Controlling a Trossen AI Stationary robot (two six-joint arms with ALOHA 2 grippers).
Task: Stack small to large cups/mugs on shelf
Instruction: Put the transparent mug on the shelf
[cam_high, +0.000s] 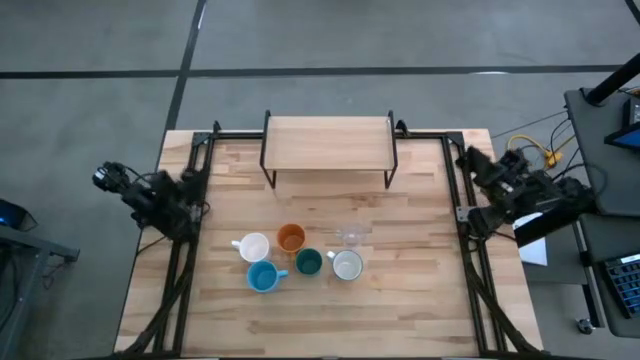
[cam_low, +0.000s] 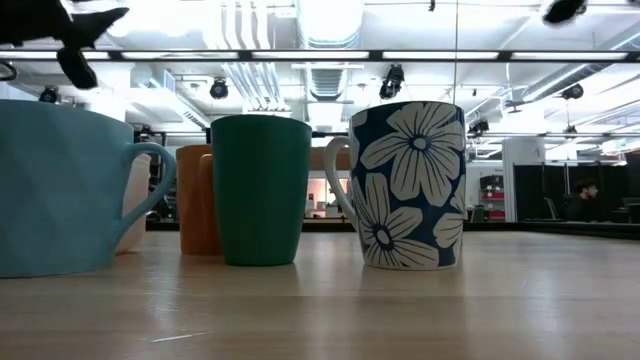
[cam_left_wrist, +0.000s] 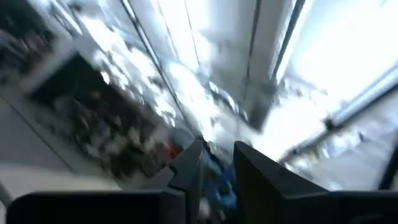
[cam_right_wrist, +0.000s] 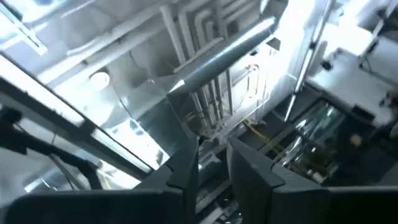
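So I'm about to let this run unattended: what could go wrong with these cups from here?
The cups sit tightly clustered: the orange mug, dark green cup and light blue mug nearly touch, so a gripper reaching for one may knock a neighbour. The clear glass is faint against the wood and could be misjudged. The shelf is narrow, so a cup set near its edge could tip off.

Both arms sit folded at their own table sides, left pincer (cam_left_wrist: 217, 165) and right pincer (cam_right_wrist: 213, 162) slightly parted, holding nothing
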